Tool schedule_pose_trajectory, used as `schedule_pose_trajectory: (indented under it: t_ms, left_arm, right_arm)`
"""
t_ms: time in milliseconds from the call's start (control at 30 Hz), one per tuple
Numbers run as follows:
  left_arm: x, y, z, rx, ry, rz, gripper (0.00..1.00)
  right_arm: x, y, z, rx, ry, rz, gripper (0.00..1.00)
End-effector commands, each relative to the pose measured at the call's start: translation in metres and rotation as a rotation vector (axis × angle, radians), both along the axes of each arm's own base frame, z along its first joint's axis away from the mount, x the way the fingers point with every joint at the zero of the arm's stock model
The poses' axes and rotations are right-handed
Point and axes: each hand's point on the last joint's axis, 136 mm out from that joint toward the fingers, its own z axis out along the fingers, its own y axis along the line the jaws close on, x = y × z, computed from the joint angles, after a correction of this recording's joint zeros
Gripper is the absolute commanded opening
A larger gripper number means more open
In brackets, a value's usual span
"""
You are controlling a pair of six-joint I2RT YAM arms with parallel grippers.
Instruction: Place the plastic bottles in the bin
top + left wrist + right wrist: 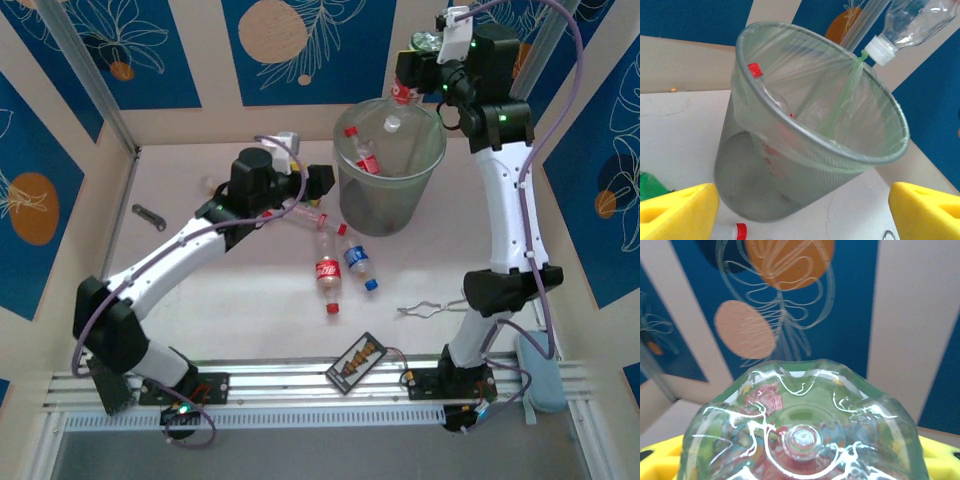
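A round grey-green bin [390, 195] with a thin clear liner stands on the pale table [230, 300], toward its far side; seen from above, a red-capped bottle [362, 150] leans inside it against the left wall. The right gripper [425, 72] hangs high over the bin's far rim, its yellow fingers [940, 455] pinching a clear bottle by the body; this held bottle [910, 22] points its white cap downward, close to the far rim, and its moulded base faces the right wrist camera. The left gripper [802, 200] hangs at about the height of the bin's rim, just left of the bin and facing its side; its claw is spread wide with nothing between the two halves. In front of the bin a red-labelled bottle [327, 268] and a blue-labelled bottle [357, 260] lie side by side on the table; another clear bottle [308, 212] lies just beside the left gripper. Metal scissors [428, 309] lie near the right arm; a black card [358, 360] with orange marks rests at the near edge; a small dark tool [148, 216] lies far to the left.
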Motion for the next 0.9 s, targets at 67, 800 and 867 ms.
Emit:
schedule_pose_trajectory:
  t_ms: [67,800,867]
  left_arm:
    - [0.025,-0.024,-0.003,0.063,0.028,-0.039,0.90]
    - [0.069,-0.053,-0.063,0.131,0.147,-0.021,0.95]
    - [0.070,-0.055,-0.066,0.130,0.152,-0.023,0.95]
  right_arm:
    - [0.031,-0.011,-0.061,-0.128,0.156,-0.052,0.60]
    - [0.002,0.049,-0.242,-0.187,0.654,0.223,0.59]
    - [-0.001,0.053,-0.256,-0.181,0.696,0.242,0.59]
